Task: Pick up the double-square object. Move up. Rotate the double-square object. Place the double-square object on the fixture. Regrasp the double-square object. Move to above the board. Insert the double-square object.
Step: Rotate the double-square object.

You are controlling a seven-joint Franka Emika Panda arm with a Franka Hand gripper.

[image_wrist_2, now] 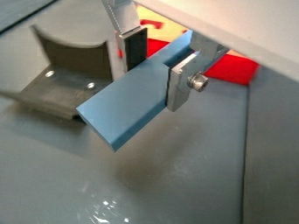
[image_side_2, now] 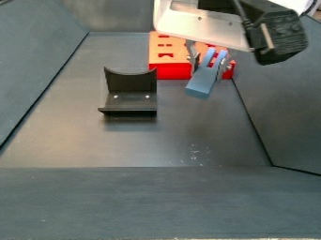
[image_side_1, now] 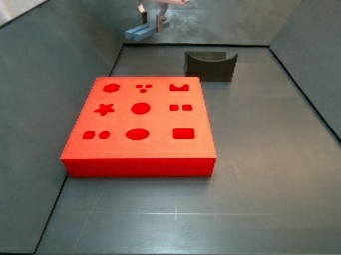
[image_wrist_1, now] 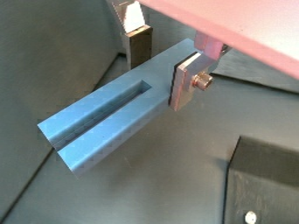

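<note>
White housing, black camera, tool (image_wrist_1: 158, 66) with silver plates, dark pads, screw

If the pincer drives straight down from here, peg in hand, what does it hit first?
Probably the bare floor. The pincer holds the peg tilted, low end leading, and in a side view the fixture sits off to one side and the board behind. Depth is uncertain.

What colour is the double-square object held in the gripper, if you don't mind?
Blue-grey; the double-square object, clamped in the gripper, shows best in a wrist view.
</note>
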